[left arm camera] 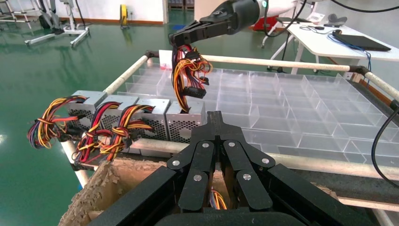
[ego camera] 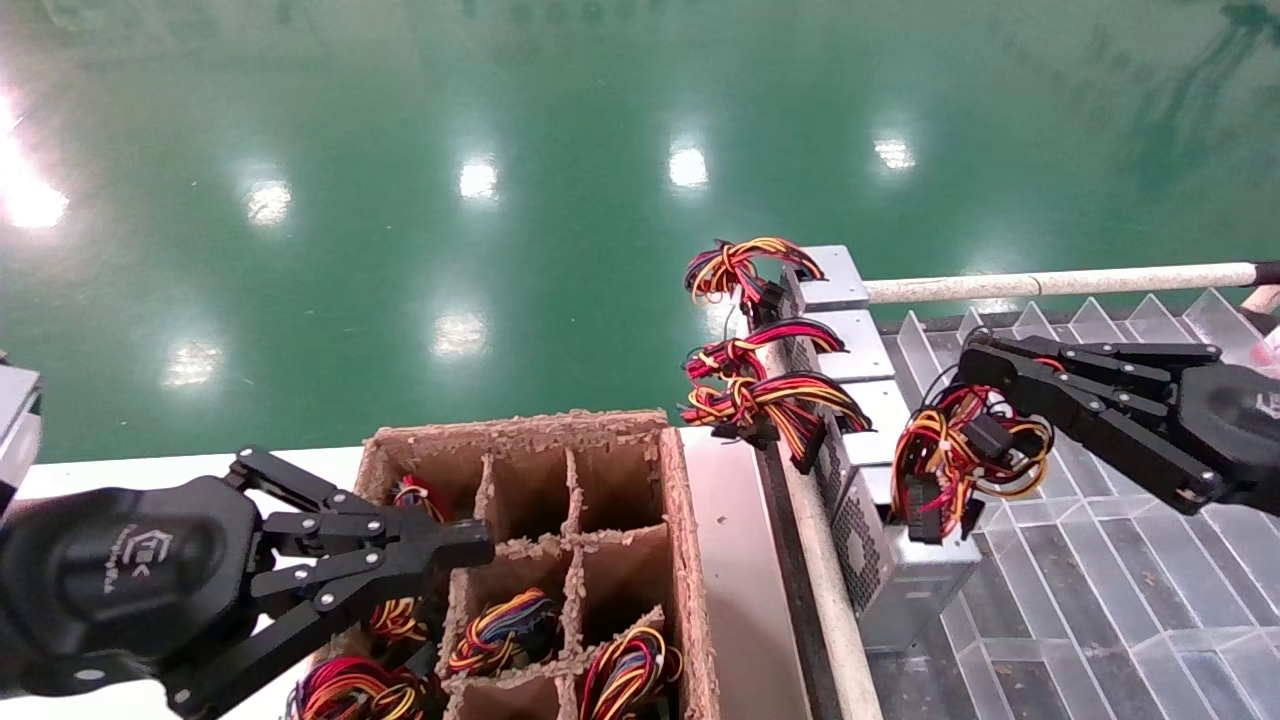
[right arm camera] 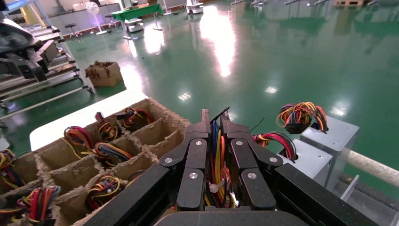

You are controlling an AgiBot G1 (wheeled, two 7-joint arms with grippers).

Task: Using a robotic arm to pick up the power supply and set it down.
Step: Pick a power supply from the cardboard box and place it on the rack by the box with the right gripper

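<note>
Right arm has the fourth supply by its wires, at the end of the row

The clear divider tray [ego camera: 1100,560] fills the right side, with a white rail [ego camera: 1050,283] along its far edge. To its left stands the cardboard crate [ego camera: 690,560], partitioned into cells; several hold wire bundles, and a few at the far side look empty, though the near end is cut off so I cannot give a full count.

Along the tray's left edge I count four silver boxes in a row. The nearest, the power supply [ego camera: 915,580], sits on the tray at the row's end. Its wire bundle [ego camera: 955,455] is pinched in the right gripper [ego camera: 985,385], whose fingers are clenched on the strands; the wrist view shows wires running between them. The box appears to rest on the tray, so I judge this the setting-down step, close to finished. Next would be to release the wires and draw back without snagging a plug.

The left gripper [ego camera: 470,545] hovers over the crate, fingers pressed together and grasping nothing
</note>
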